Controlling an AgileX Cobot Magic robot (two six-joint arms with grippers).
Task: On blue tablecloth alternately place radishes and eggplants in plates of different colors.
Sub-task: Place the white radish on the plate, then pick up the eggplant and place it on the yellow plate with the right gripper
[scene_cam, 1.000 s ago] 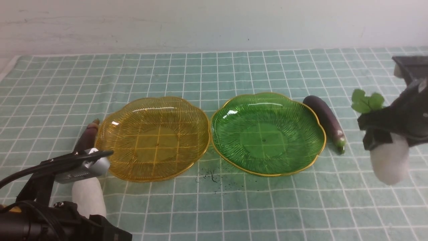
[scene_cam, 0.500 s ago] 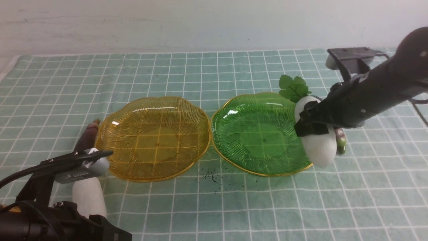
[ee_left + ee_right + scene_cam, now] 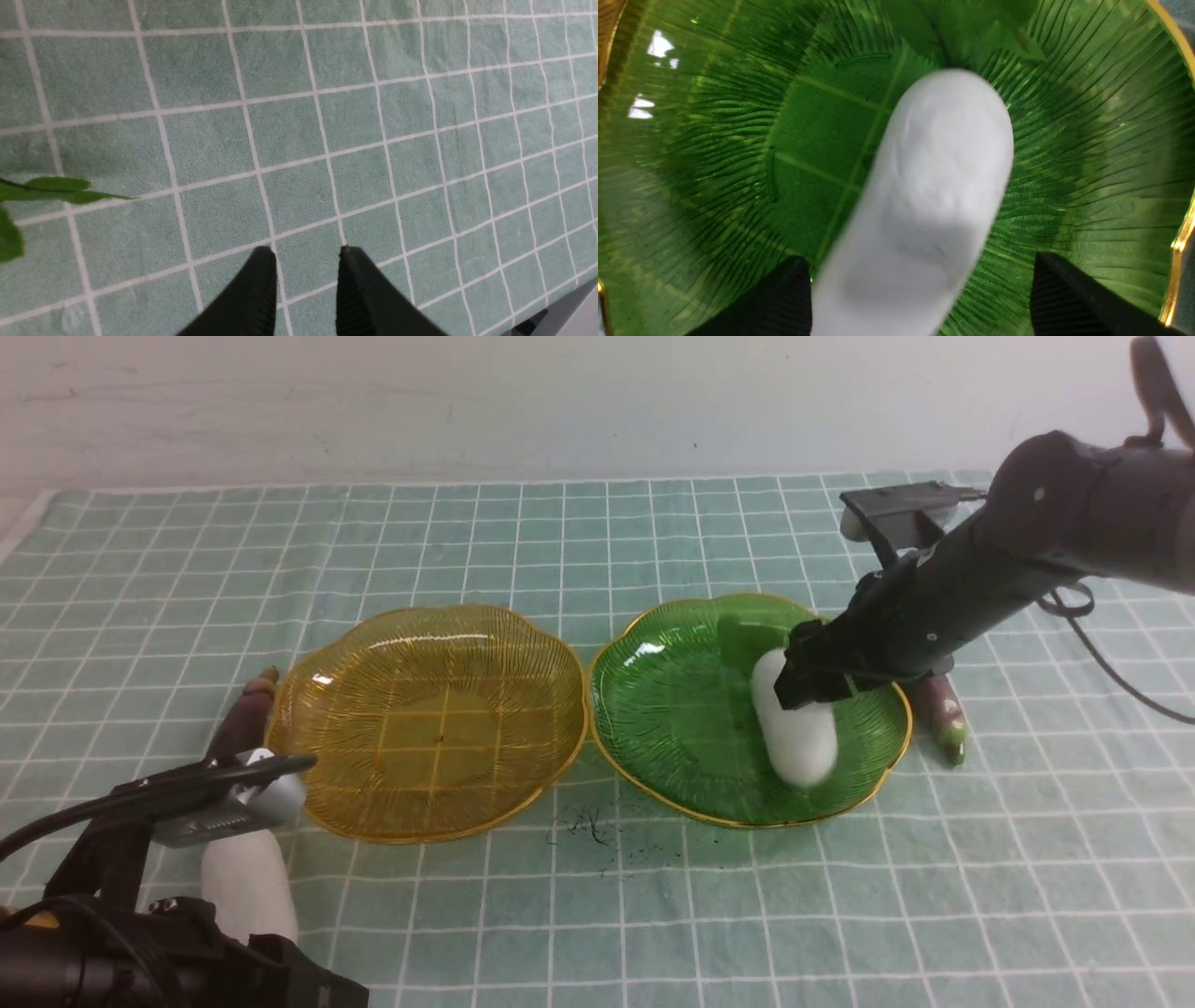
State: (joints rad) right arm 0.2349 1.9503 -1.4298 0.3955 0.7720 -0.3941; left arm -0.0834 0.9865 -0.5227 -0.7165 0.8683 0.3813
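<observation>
While right fingers (image 3: 1069, 303) gape, radish (image 3: 795, 735) in green plate (image 3: 667, 709).

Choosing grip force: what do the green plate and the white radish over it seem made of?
Green plate: likely clear plastic, perhaps glass; it is glossy, ribbed and gold-rimmed, and the cloth grid shows through. Radish: matte white, faintly dimpled skin; whether it is real or a foam or plastic replica cannot be told.
</observation>
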